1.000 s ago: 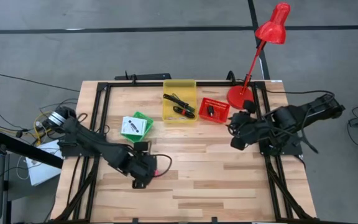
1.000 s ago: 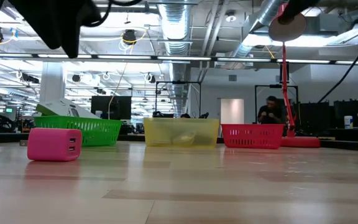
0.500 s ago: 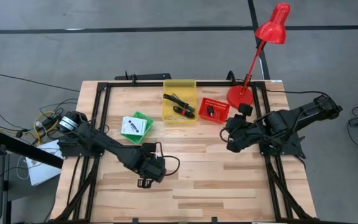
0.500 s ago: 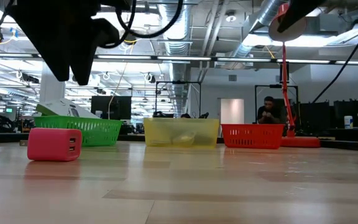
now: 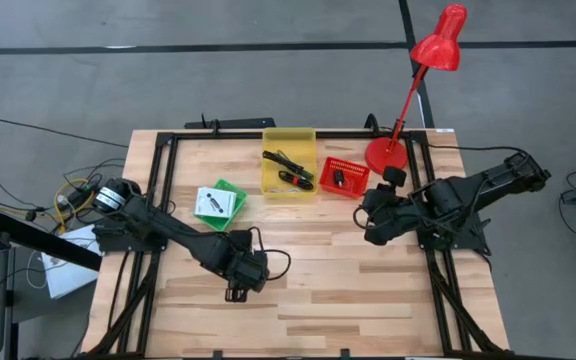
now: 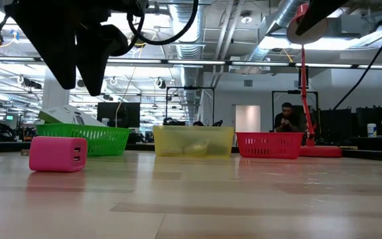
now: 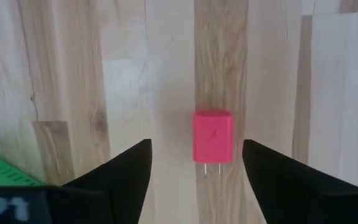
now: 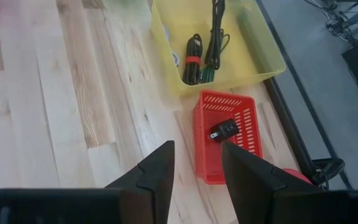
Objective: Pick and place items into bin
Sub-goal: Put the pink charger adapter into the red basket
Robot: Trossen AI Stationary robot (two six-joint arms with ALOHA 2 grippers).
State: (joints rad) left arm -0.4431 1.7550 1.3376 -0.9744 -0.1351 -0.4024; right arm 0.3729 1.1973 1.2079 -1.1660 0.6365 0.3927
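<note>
Pink cube [image 7: 213, 137] lies alone on the bare wooden table [image 5: 348, 290], two prongs sticking out of one end. My left gripper [image 7: 197, 177] hangs above it with its fingers spread wide, one on each side, holding nothing. My right gripper [image 8: 197, 171] waits near the red basket [image 8: 235, 134], fingers slightly apart and empty. That basket holds the black cube [image 8: 222, 130]. The yellow bin [image 8: 263, 56] beside it holds the black cable bundle [image 8: 194, 59]. A white packet [image 5: 211, 203] sits on the green basket [image 5: 233, 190].
</note>
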